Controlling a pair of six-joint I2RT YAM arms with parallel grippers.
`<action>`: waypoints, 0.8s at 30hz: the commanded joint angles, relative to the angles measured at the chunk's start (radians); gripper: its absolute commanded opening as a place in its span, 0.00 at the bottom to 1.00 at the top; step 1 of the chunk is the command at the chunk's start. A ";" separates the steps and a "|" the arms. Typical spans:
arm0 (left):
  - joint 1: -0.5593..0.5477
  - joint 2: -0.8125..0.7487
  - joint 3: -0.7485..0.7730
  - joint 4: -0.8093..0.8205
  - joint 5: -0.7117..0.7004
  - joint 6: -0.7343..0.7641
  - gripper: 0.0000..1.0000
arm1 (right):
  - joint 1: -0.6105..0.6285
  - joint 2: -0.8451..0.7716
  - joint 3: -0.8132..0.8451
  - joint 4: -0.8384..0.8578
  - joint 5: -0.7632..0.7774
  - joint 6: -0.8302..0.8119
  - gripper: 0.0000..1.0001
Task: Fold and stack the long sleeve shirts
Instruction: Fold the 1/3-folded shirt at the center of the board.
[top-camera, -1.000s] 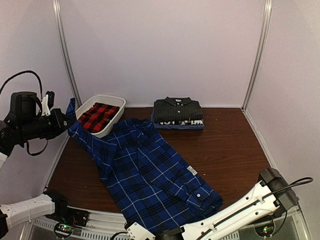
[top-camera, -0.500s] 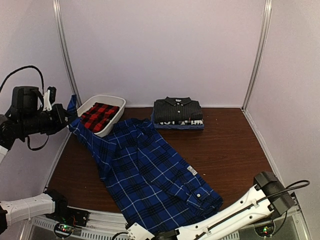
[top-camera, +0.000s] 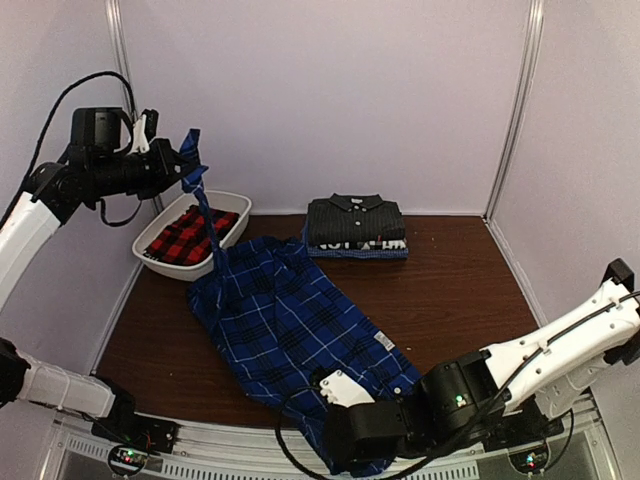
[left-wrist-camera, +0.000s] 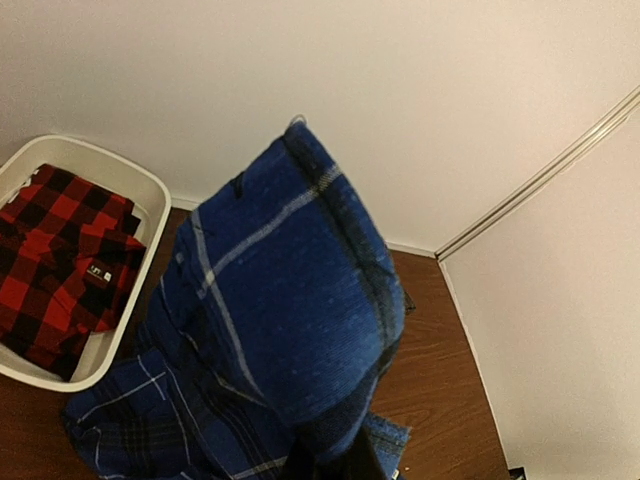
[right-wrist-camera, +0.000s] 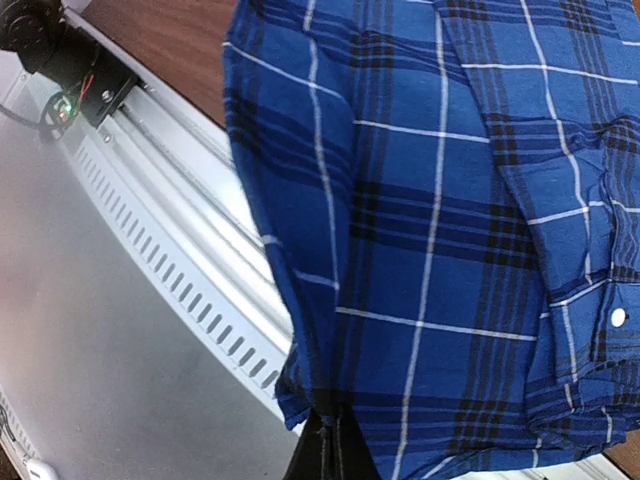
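Left gripper (top-camera: 184, 167): raised high at the far left, clenched on one end of the blue-and-black plaid shirt (top-camera: 290, 325). The pinched cloth hangs from it as a narrow twisted strip down to the table (top-camera: 455, 290). In the left wrist view the blue fabric drapes over the fingers and hides most of them.

White tub (top-camera: 236, 206): below and just right of that gripper, at the far-left corner of the table. The red-and-black plaid shirt (top-camera: 183, 238) lies crumpled inside it. The hanging strip of blue cloth crosses in front of the tub's right side.

Blue-and-black plaid shirt, main body: spread flat and running diagonally from just beside the tub toward the near edge at centre. A small white label shows on its right side. Its near hem reaches past the table edge, over the slotted metal rail (right-wrist-camera: 190, 250).

Right gripper (right-wrist-camera: 327, 445): low at the near edge, centre, fingers pressed together on that near hem. The right arm reaches in from the near-right corner.

Dark charcoal striped shirt (top-camera: 355, 220): folded, collar up, at the back centre. It sits on top of other folded cloth, right beside the blue shirt.
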 joint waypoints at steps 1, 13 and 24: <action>0.002 0.130 0.090 0.251 0.106 0.020 0.00 | -0.072 -0.083 -0.148 0.077 -0.040 -0.029 0.00; -0.056 0.511 0.309 0.478 0.180 0.007 0.00 | -0.171 -0.211 -0.476 0.233 -0.161 0.025 0.00; -0.126 0.706 0.446 0.534 0.211 0.014 0.00 | -0.126 -0.240 -0.550 0.263 -0.176 0.124 0.00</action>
